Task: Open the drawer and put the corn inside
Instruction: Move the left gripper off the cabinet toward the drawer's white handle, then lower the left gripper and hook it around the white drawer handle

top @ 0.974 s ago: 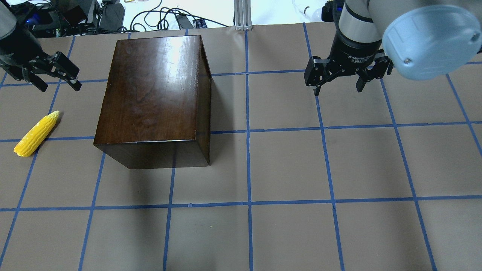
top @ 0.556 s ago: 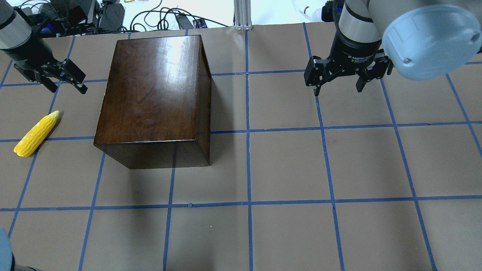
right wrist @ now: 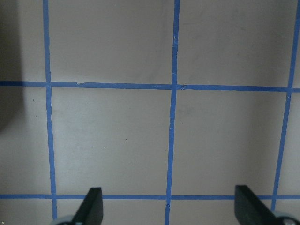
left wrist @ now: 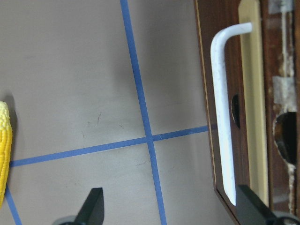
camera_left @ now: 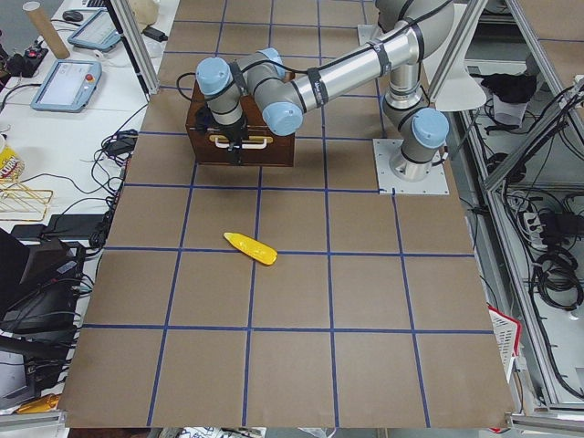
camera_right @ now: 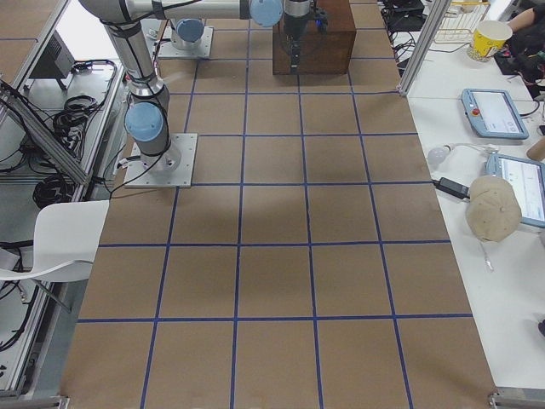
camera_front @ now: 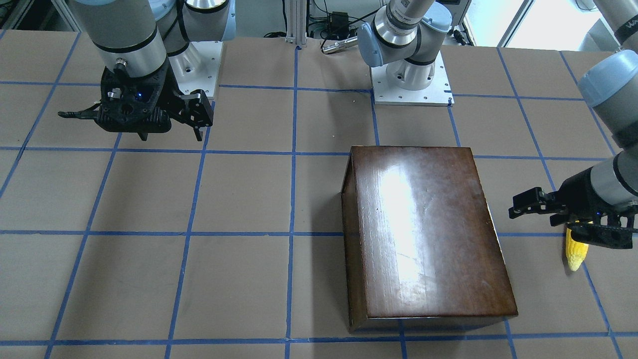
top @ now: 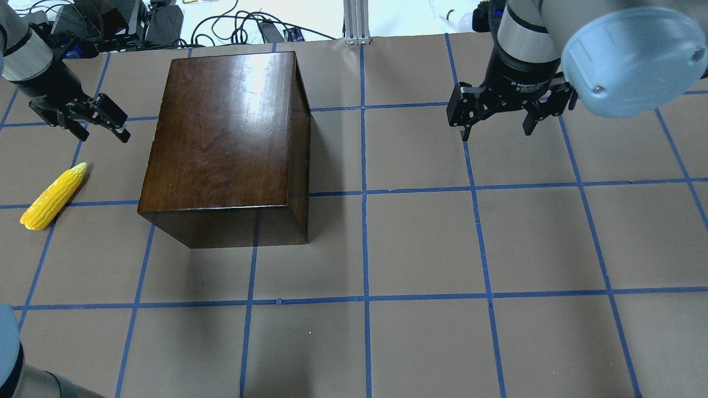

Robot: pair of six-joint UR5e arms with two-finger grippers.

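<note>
Left claw (top: 101, 129): jaws spread wide, nothing in them. We see it hanging over the table (top: 420, 249), which is brown paper with a blue tape grid. To the left of it we mark the corn (top: 54, 196). It lies flat on the paper, paler tip pointing at the claw, apart from it and left of the box (top: 221, 127). In the left wrist view the corn shows only at the left edge, clear of both fingertips.

Next out is the drawer (left wrist: 233, 70). We tag it as pushed in, in the box face that looks toward the left claw, with no pale tray showing. Its white handle (left wrist: 220, 117) runs along that face. From overhead the claw is just beside the face but not touching it.

The box is glossy dark brown and stands flat on the paper.

Farthest across is the right claw (top: 496, 131). Its jaws are also apart and empty, over bare grid paper, well apart from the box.
</note>
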